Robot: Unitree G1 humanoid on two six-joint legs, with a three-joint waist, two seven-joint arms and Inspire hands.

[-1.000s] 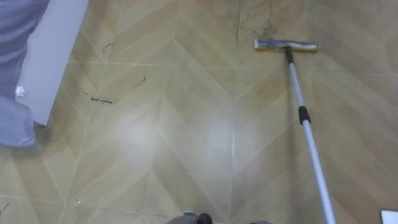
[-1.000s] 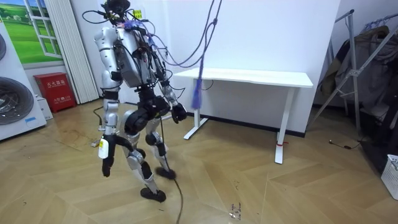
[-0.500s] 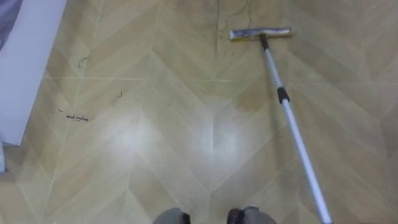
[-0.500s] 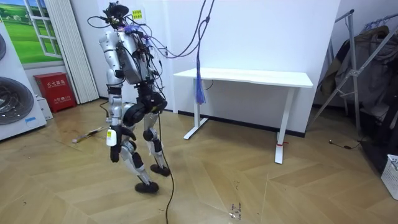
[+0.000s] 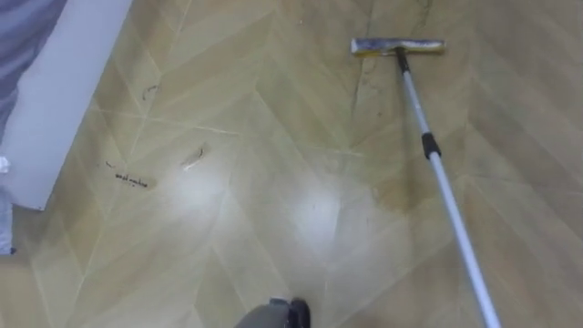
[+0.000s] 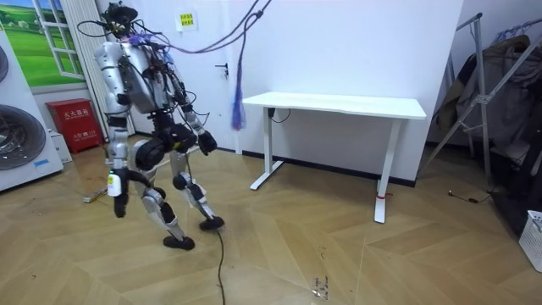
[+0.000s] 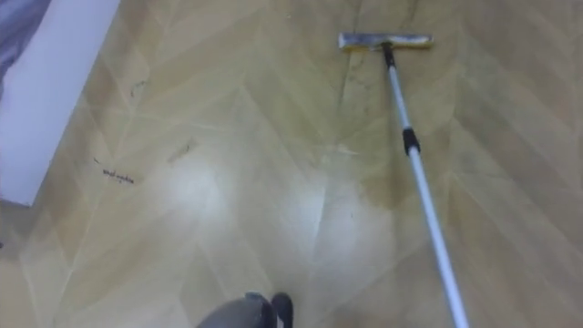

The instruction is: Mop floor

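I hold a mop on the wooden floor ahead of me. Its flat head (image 5: 398, 46) is at the top of the left eye view and its silver pole (image 5: 444, 191) runs down to the lower right edge. In the room view I stand mid-stride on the room view's left, facing the mop (image 6: 95, 197) head, a short way from it. My left hand (image 6: 117, 203) hangs low by my thigh. My right hand (image 6: 206, 142) is swung back behind my hip. It holds the mop's pole.
A white panel (image 5: 64, 91) with grey cloth (image 5: 23, 36) stands at my left. Small dark scraps (image 5: 132, 179) lie on the floor and a darker patch (image 5: 401, 187) sits beside the pole. Behind me is a white desk (image 6: 339, 106); a washing machine (image 6: 21, 127) and red box (image 6: 74, 123) are ahead.
I have walked several steps toward the room view's left, pushing the mop ahead of me. The eye views shifted with my steps; the mop itself has moved forward with me.
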